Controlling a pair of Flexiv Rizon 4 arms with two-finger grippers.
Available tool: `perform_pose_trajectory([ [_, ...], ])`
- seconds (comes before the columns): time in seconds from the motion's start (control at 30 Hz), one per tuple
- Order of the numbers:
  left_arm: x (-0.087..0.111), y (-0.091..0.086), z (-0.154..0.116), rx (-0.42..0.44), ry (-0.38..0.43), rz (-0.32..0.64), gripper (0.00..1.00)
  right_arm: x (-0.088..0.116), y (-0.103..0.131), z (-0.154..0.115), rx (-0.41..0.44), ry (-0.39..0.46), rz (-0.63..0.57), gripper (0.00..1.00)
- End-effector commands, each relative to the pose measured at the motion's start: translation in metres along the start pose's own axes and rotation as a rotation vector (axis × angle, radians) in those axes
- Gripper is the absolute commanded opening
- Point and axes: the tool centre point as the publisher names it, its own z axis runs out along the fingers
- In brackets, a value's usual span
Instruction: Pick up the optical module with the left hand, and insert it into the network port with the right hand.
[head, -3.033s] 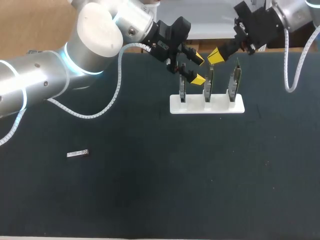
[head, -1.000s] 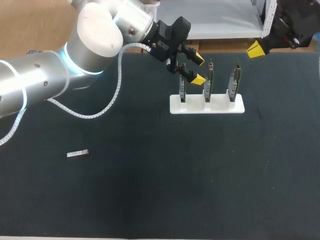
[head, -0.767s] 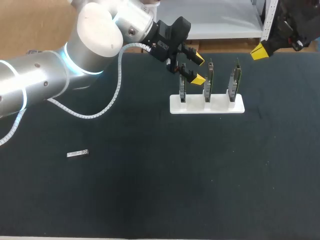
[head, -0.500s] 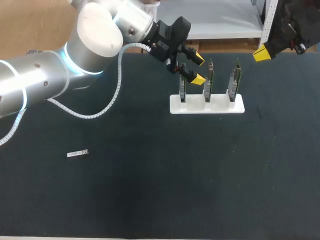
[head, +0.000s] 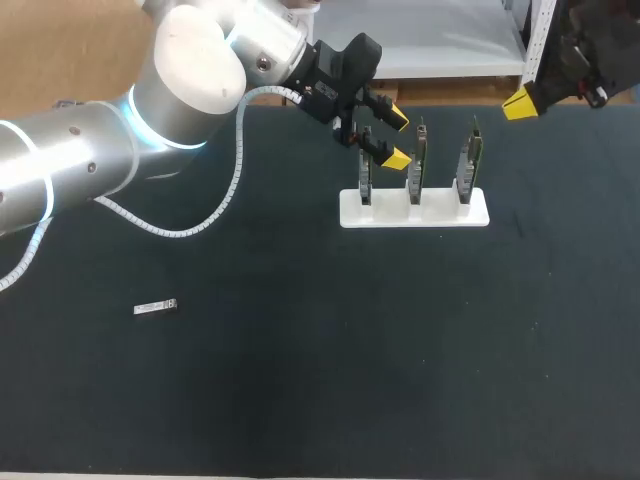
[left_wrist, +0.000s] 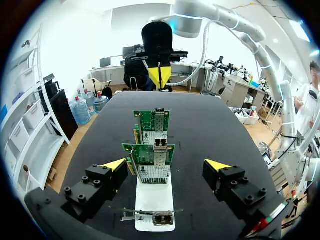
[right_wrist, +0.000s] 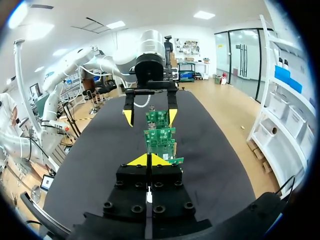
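The optical module (head: 155, 307), a small silver and black bar, lies flat on the dark table, far to the left and apart from both arms. Three green cards with network ports (head: 418, 160) stand upright in a white stand (head: 414, 210). My left gripper (head: 392, 138) hangs open over the leftmost card, holding nothing. In the left wrist view the cards (left_wrist: 148, 160) line up ahead of and between the spread fingers of that gripper (left_wrist: 166, 165). My right gripper (head: 518, 103) is shut and empty at the table's far right rim. From its wrist, the right gripper (right_wrist: 149, 160) faces the cards (right_wrist: 160, 137) end-on.
The white stand (left_wrist: 155, 197) sits at the back of the table, right of the middle. The left arm's white cable (head: 236, 175) loops down over the table in front of the arm. The dark mat (head: 330, 380) spreads wide in front of the stand.
The right gripper has pulled back from beside the cards to the far right rim, then shifted only slightly over the last second. The left arm and the module have stayed put.
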Motion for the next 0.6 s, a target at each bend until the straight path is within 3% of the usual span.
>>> perform_pose_trajectory([
  [0.03, -0.0008, 0.0019, 0.0001, 0.003, 0.004, -0.001, 1.00, -0.0007, -0.0064, 0.0027, -0.007, 0.005, -0.003, 0.00],
  [0.6, -0.0008, 0.0019, 0.0001, 0.003, 0.004, -0.001, 1.00, -0.0010, -0.0140, 0.0069, -0.014, 0.010, 0.004, 0.00],
])
